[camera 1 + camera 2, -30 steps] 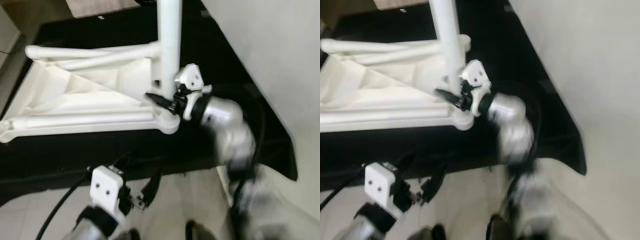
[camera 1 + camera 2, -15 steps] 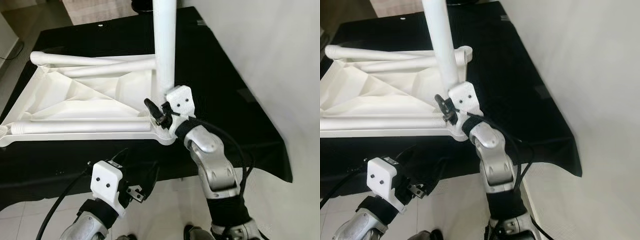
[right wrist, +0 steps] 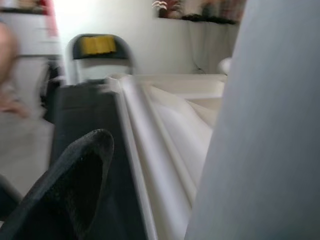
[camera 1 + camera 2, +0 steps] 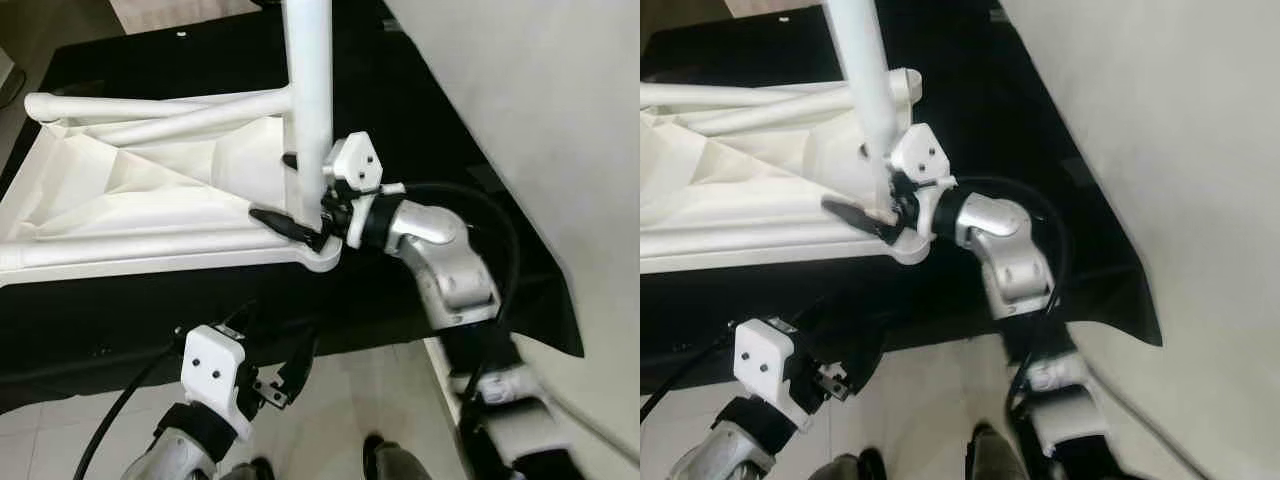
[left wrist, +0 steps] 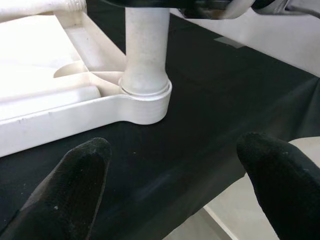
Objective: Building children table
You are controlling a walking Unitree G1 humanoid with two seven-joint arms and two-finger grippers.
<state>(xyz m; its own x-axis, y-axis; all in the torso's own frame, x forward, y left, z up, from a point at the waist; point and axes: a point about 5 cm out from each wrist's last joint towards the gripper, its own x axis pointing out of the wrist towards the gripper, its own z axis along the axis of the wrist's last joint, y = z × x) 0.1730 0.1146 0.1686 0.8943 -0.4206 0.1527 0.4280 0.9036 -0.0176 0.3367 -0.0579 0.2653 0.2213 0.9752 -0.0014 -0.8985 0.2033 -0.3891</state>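
Right gripper [image 4: 290,205]: its jaws stand parted on either side of the upright white plastic table leg [image 4: 308,90], low on the leg, just above the corner socket. One black finger [image 4: 283,222] lies across the near side; the other is mostly hidden behind the leg. Whether the fingers press on the leg cannot be told.

Left gripper [image 5: 175,185]: jaws released and spread wide, holding nothing, hovering off the near edge of the bench, level with the socket corner. In the wrist view, both fingertips [image 5: 75,175] are apart from the table.

The upturned white plastic children's table [image 4: 150,190] lies underside-up on the black-covered bench [image 4: 120,320]. Its ribbed underside faces up, three more white legs [image 4: 160,105] lie flat along it, and the socket corner [image 5: 145,102] sits near the bench's front edge.

Open room: bare black cloth lies right of the socket corner, and a pale wall [image 4: 560,120] stands close along the bench's right side. Tiled floor [image 4: 350,390] shows below the front edge.

The leg's top and the table's left end are cut off by the frame. The right wrist view is blurred.
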